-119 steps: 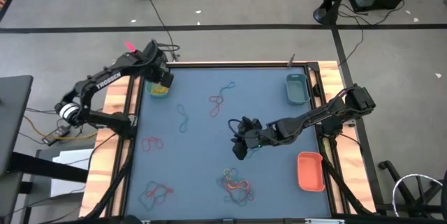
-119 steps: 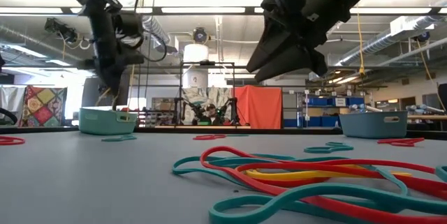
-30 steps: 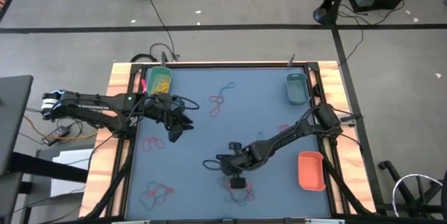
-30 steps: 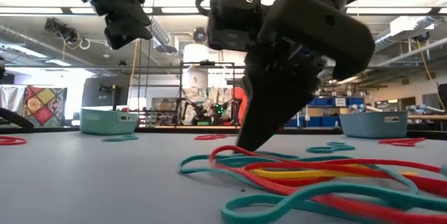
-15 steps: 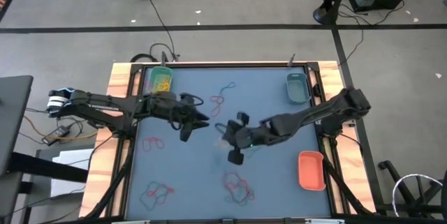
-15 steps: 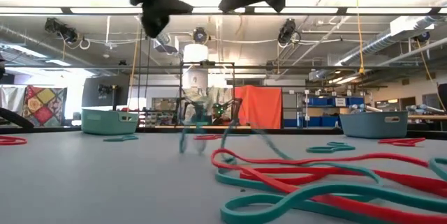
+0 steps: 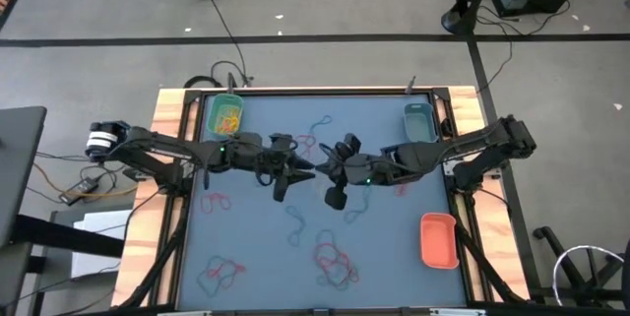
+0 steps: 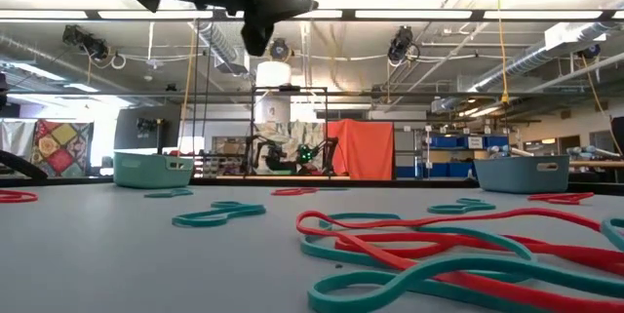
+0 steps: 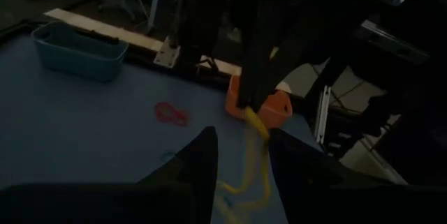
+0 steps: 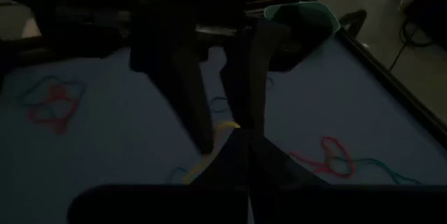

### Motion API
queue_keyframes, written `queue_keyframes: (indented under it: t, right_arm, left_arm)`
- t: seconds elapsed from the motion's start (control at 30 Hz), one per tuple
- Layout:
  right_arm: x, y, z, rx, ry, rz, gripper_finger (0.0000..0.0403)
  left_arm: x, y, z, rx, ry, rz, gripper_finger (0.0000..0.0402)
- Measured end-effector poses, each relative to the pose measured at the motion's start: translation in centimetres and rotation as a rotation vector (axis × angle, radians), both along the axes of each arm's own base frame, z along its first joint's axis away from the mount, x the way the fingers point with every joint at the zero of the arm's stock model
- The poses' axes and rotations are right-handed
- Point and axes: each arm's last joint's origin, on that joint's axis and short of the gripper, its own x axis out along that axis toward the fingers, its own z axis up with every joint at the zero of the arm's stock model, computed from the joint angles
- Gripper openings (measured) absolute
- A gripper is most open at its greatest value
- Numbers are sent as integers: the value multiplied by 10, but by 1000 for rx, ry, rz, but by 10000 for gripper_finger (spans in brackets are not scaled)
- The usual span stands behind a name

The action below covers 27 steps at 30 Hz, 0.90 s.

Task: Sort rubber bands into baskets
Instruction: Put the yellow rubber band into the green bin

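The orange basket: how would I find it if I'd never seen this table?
Look down on the blue table and go to its right edge. Two baskets sit there: the teal basket at the far end and the orange basket nearer the front. It is the only orange-red one; the third, green basket is at the far left.

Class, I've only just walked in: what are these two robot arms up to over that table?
Both arms meet over the middle of the table. The right hand is shut on a yellow rubber band, dangling it between the open fingers of the left hand, which looks like a hand-over. Red and teal bands lie scattered on the table. The green basket already holds yellow bands; the teal basket and orange basket sit along the right side.
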Motion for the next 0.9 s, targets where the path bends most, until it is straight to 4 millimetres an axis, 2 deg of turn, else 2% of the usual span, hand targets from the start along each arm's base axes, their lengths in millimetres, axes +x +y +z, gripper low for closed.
queue_keyframes:
  t: [0.27,0.33,0.47,0.57,0.7,0.9]
  right_arm:
    - [1,-3,-1,-23,10,7,2]
    - [1,-3,-1,-26,10,10,2]
    - [1,-3,-1,-27,11,10,9]
    - [1,-4,-1,-19,9,4,26]
    - [1,-4,-1,46,-8,-32,57]
    - [0,-2,-4,145,-19,-65,105]
  left_arm:
    - [10,-1,-11,-8,2,-29,126]
    - [9,-1,-12,-11,12,-15,102]
    - [9,0,-12,-35,22,-8,17]
    - [9,4,-13,-52,28,28,7]
    - [2,17,-7,-49,70,108,4]
    - [-29,51,8,-42,218,280,3]
